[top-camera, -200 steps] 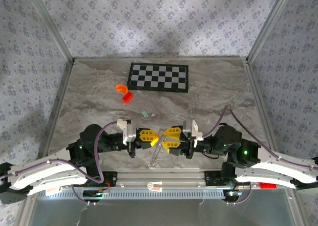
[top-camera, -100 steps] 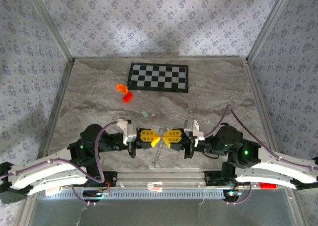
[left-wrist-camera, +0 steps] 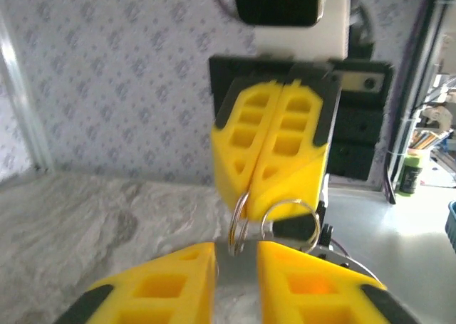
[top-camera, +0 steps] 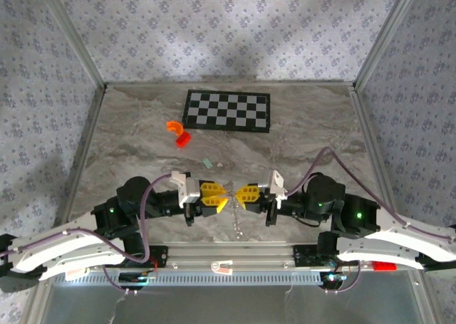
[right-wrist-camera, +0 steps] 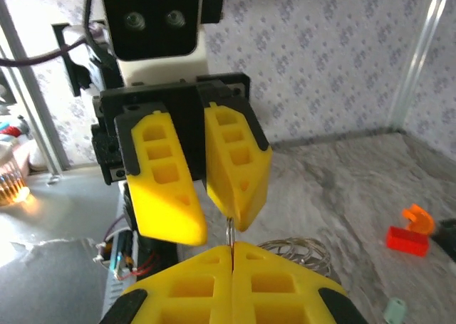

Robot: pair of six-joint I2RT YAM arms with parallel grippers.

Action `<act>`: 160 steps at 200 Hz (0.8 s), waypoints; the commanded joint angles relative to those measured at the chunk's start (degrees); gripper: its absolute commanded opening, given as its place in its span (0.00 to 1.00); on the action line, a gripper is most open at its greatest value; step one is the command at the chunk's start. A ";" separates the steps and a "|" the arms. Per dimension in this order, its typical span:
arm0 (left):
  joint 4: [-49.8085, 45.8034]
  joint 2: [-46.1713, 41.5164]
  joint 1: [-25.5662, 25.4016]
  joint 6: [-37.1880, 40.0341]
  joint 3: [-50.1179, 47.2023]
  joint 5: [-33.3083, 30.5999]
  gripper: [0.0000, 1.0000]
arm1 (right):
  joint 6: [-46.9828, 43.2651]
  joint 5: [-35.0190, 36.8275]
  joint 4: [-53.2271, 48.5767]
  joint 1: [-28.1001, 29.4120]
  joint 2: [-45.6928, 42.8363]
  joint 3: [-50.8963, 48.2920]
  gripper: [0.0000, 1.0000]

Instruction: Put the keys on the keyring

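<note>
The keyring is a silvery split ring with a thin chain hanging from it toward the table. My right gripper is shut on the ring's edge, and the chain coils lie behind it. My left gripper faces it tip to tip and stands open, the ring sitting in the gap between its fingers. In the top view the left gripper and right gripper meet near the table's front. The key, a tiny pale teal piece, lies on the table just beyond them.
An orange curved piece and a red piece lie at mid-left; the right wrist view shows them to its right. A black-and-white checkerboard lies at the back. Metal frame walls bound the marble table.
The right gripper closed on the ring, then the left gripper's fingers parted from it. The hanging chain swung a little to the right.
</note>
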 commanded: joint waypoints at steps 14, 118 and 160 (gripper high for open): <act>-19.03 -1.61 -0.26 6.35 8.70 -6.07 0.33 | -3.90 4.19 -17.58 0.21 3.51 12.09 0.00; -29.89 5.50 -0.24 10.31 17.53 0.11 0.37 | -7.58 2.86 -37.26 0.73 15.51 28.34 0.00; -27.89 5.96 -0.26 10.14 17.81 1.31 0.34 | -8.84 0.77 -38.24 2.11 16.34 29.54 0.00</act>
